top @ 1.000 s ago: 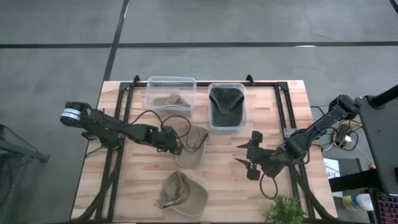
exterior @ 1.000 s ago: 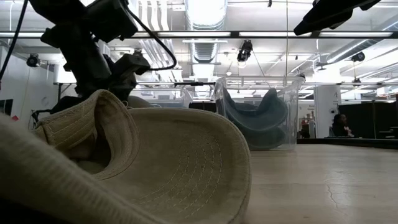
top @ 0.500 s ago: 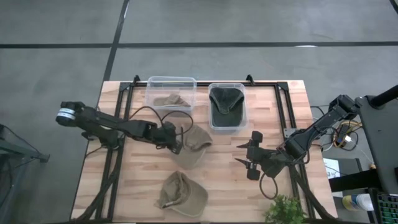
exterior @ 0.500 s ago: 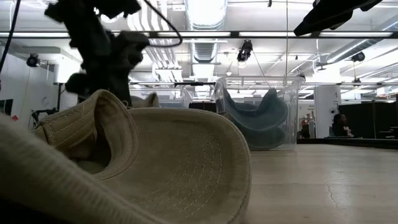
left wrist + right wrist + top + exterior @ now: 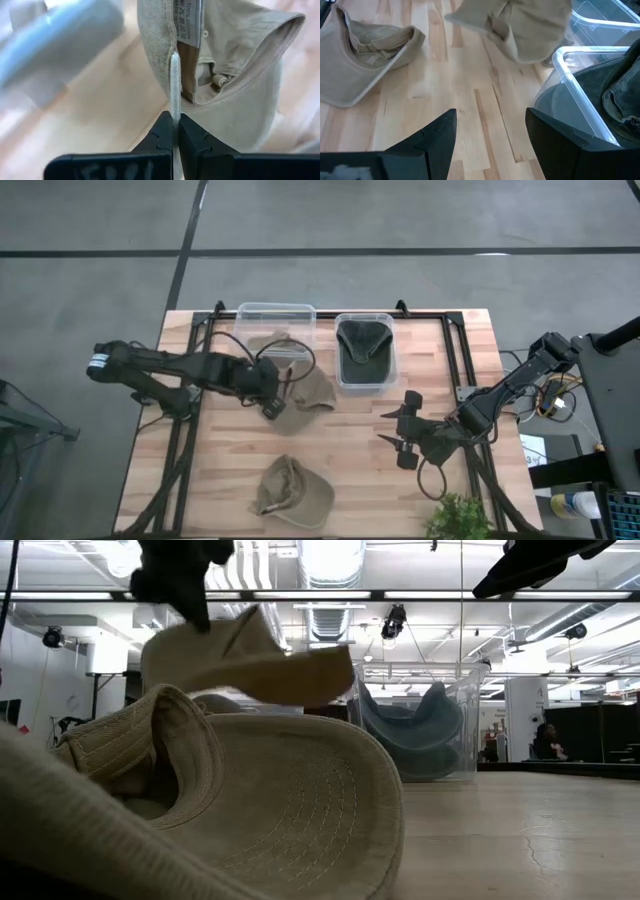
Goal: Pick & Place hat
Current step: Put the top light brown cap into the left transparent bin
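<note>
My left gripper [image 5: 271,399] is shut on a tan cap [image 5: 306,389], which shows lifted in the low view [image 5: 250,655] and in the right wrist view [image 5: 520,25], just near of the left clear bin [image 5: 275,328]. That bin holds another tan cap. A second clear bin [image 5: 364,352] beside it holds a dark cap [image 5: 620,95]. A third tan cap [image 5: 293,492] lies upside down on its crown by the table's near edge. My right gripper [image 5: 404,431] hovers open over the table's right half, touching nothing. My left gripper pinches the tan cap's rim edge [image 5: 175,75] between its two shut fingers [image 5: 162,131], by the inner band with the label. The cap is lifted clear of the table and hangs from the hold with its opening turned sideways.
A small green plant [image 5: 460,520] stands at the table's near right corner. Black frame rails [image 5: 455,350] run along the table's sides and far edge. Bare wood [image 5: 470,100] lies between the two arms.
My left gripper has risen and drawn a little toward the far edge and the left bin, carrying the tan cap. The cap, which lay on the table, now hangs clear above it.
</note>
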